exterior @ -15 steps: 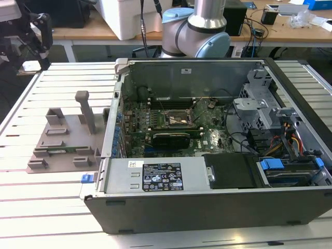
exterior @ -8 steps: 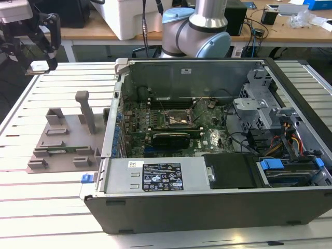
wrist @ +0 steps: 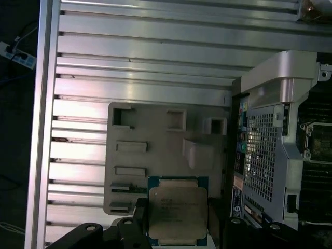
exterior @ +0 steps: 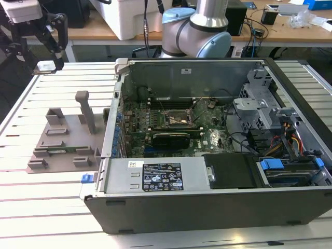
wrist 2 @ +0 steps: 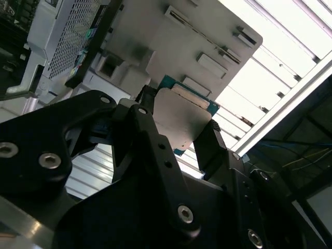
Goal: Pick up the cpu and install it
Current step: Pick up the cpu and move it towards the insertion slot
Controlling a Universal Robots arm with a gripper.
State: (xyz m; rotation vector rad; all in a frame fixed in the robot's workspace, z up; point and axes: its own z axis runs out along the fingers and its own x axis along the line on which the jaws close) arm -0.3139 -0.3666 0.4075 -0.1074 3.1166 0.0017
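- Where it is clamped on two edges by the end effector (wrist 2: pixel 179 111), the cpu (wrist: pixel 178 210) is held aloft, silver top showing.
- Bench (exterior: pixel 41 197): slatted, a grey fixture plate (wrist: pixel 155 140) carried on it.
- Computer case (exterior: pixel 207 207): laid open beside the plate.

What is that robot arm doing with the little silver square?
The robot arm's gripper is pinching the cpu, the small silver chip, by two of its edges. It holds the chip up off the slatted table, near the grey holder tray, to the exterior view's left of the open computer case. The socket on the board inside the case looks empty, so the chip is not installed yet.
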